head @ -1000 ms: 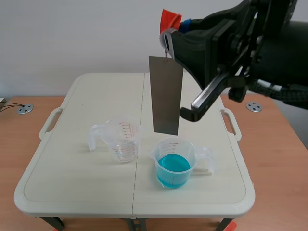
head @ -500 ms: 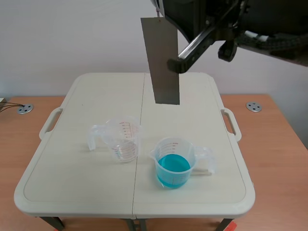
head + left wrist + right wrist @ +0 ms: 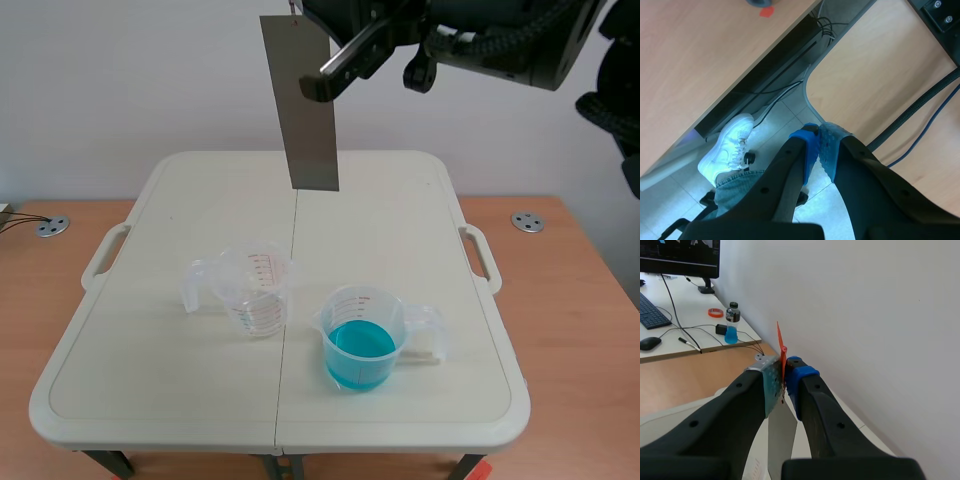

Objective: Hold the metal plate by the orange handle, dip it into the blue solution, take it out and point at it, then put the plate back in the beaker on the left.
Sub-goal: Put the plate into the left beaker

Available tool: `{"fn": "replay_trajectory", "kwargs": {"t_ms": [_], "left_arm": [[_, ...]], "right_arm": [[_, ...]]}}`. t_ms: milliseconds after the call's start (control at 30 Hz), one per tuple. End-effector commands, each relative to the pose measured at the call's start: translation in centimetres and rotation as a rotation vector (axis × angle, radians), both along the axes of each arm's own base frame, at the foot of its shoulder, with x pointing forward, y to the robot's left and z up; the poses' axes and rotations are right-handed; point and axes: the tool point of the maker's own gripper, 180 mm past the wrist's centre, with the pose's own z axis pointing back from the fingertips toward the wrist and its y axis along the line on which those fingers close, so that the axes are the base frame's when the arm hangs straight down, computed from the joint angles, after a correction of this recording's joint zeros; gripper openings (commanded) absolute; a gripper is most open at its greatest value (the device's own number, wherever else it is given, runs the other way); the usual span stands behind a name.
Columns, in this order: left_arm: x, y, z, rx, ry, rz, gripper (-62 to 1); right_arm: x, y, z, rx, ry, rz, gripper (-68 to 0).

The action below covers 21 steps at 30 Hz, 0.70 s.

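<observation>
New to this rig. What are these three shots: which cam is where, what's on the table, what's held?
It is a two-armed robot; each arm ends in two-fingered jaws with soft pads. The scene view looks from between the arms across the white folding table. On it stand an empty clear beaker and a beaker of blue solution. The right arm, raised across the top, hangs a metal plate above the table. The right wrist view looks past the right arm's jaws: they are shut on the plate's orange handle. The left wrist view shows the left arm's jaws shut on nothing, over floor and a white shoe.
</observation>
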Motion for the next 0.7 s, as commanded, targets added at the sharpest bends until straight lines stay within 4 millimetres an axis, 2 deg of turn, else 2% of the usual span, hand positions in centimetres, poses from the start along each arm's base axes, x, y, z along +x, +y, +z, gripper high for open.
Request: {"fn": "replay_trajectory", "kwargs": {"t_ms": [0, 233, 667], "left_arm": [[-0.2, -0.6, 0.1, -0.018, 0.0, -0.002, -58.2], [-0.2, -0.6, 0.1, -0.018, 0.0, -0.002, -58.2], [-0.2, -0.6, 0.1, -0.018, 0.0, -0.002, -58.2]], "right_arm": [[0.3, 0.3, 1.3, 0.04, -0.023, 0.008, -66.0], [1.7, 1.5, 0.1, 0.051, 0.042, 0.023, -66.0], [2.7, 4.3, -2.2, 0.034, 0.125, 0.084, -66.0]]}}
